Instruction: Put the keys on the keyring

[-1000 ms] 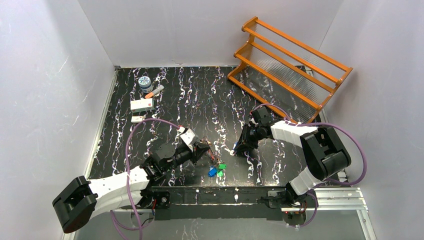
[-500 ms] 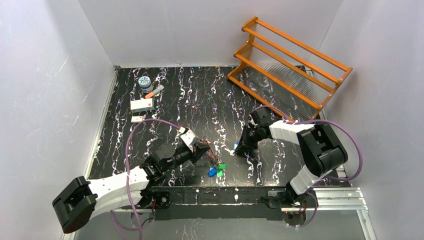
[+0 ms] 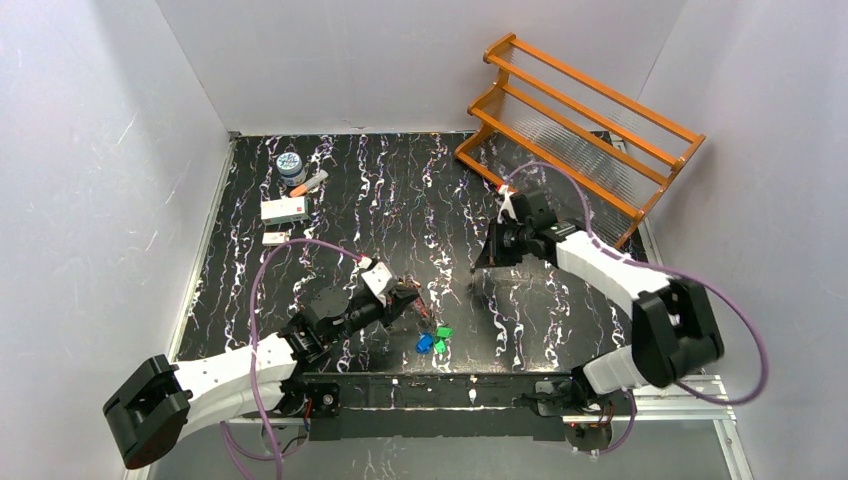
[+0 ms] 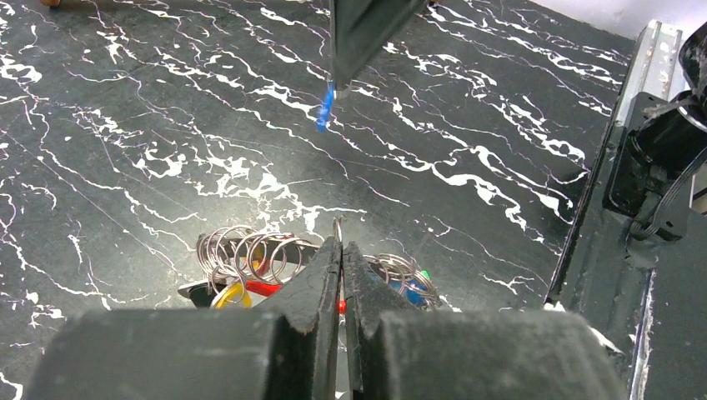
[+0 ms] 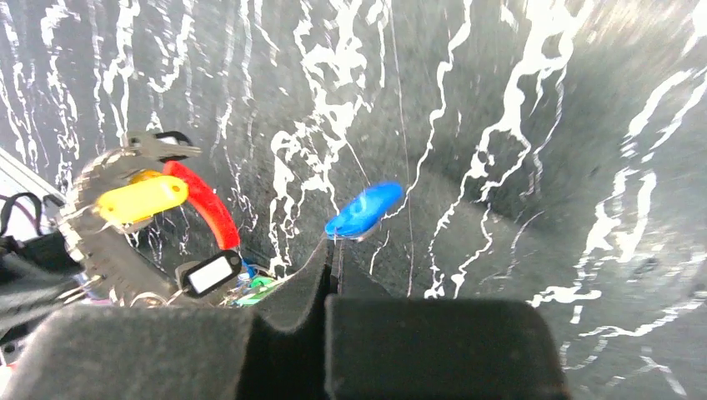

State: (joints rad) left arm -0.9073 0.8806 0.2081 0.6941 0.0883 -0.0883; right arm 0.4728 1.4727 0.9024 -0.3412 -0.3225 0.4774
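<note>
While the blue-headed key [image 5: 364,210] was pinched in the right gripper [image 5: 332,254] and looked clear of the table [image 3: 400,190], it wasn't on the keyring [image 4: 250,254] yet. I'd call the task partway: pick done for this key, threading not started. Right jaws were fully closed, apparently on the blade, with the blue head sticking out past the fingertips. Left gripper [image 4: 340,250] was clamped tight on the thin ring wire, a short arc of wire poking up just beyond its tips. The cluster of small split rings and the coloured tags [image 3: 432,340] (yellow, red, green, blue) sat just under it and to its near side. Couldn't tell whether any keys were already threaded; a dark key-like bit showed by the bunch in the right wrist view, too small to call. Pose: left arm reached from near-left toward centre, low over the table. Right arm ran out from near-right, elbow out right, wrist folded down, fingertips aimed at the table, right of the ring and farther back. Grippers near each other but apart. Left to do: line the key's hole up with the wire, slide it on, repeat for any remaining keys.
</note>
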